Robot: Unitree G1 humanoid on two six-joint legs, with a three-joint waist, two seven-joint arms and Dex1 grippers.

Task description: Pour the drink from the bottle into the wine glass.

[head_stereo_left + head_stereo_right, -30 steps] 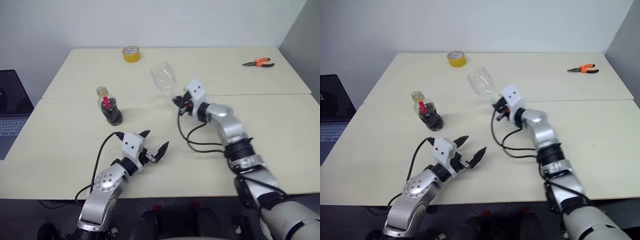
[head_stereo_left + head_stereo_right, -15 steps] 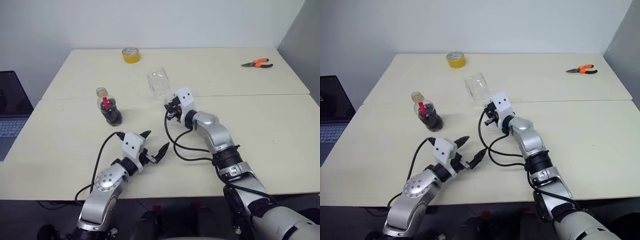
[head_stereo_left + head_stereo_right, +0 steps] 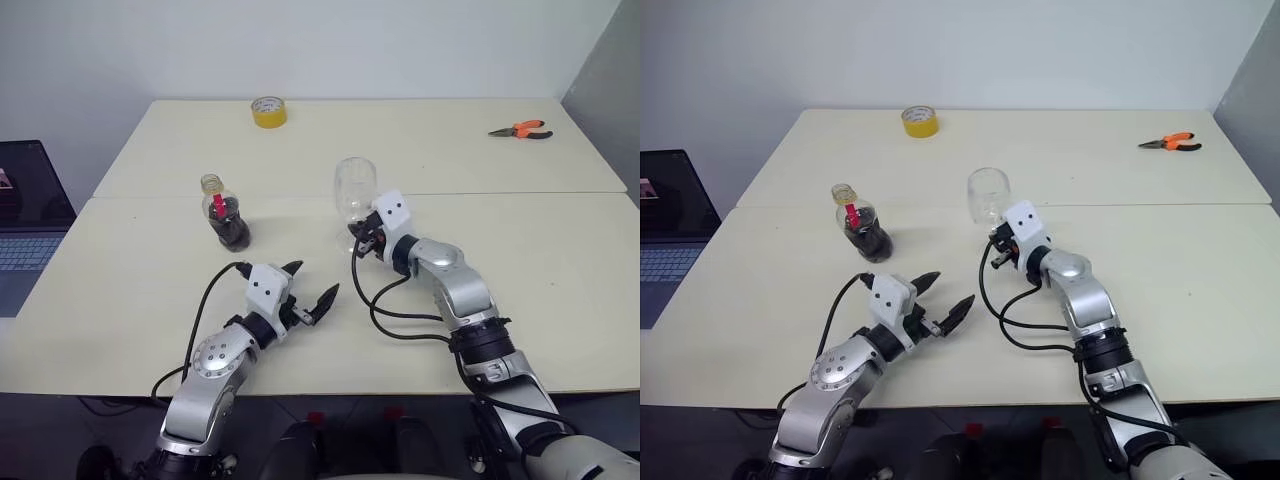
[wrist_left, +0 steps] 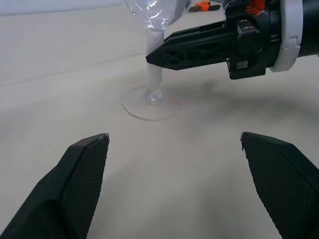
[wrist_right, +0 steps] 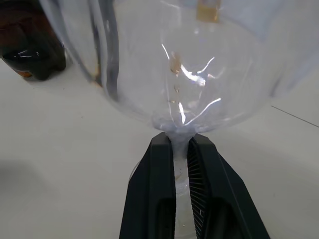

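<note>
The wine glass (image 3: 355, 187) stands upright near the table's middle, empty, its round foot (image 4: 149, 103) down at the tabletop. My right gripper (image 3: 357, 229) is shut on its thin stem just under the bowl (image 5: 174, 64), one black finger (image 5: 158, 199) on each side. The bottle (image 3: 226, 214) stands to the left of the glass, uncapped, with a red label strip and the dark drink (image 3: 870, 240) in its lower body. My left gripper (image 3: 315, 280) hovers open and empty nearer the table's front, between bottle and glass, its fingers (image 4: 84, 174) pointing at the glass foot.
A yellow tape roll (image 3: 268, 112) lies at the back of the table and orange-handled pliers (image 3: 518, 129) at the back right. A laptop (image 3: 30, 215) sits off the left edge. A seam (image 3: 560, 192) runs across where two tabletops join.
My right gripper has swung the wine glass from tilted to upright and brought it lower and nearer. The left gripper and the bottle have stayed put. The camera has shifted slightly.
</note>
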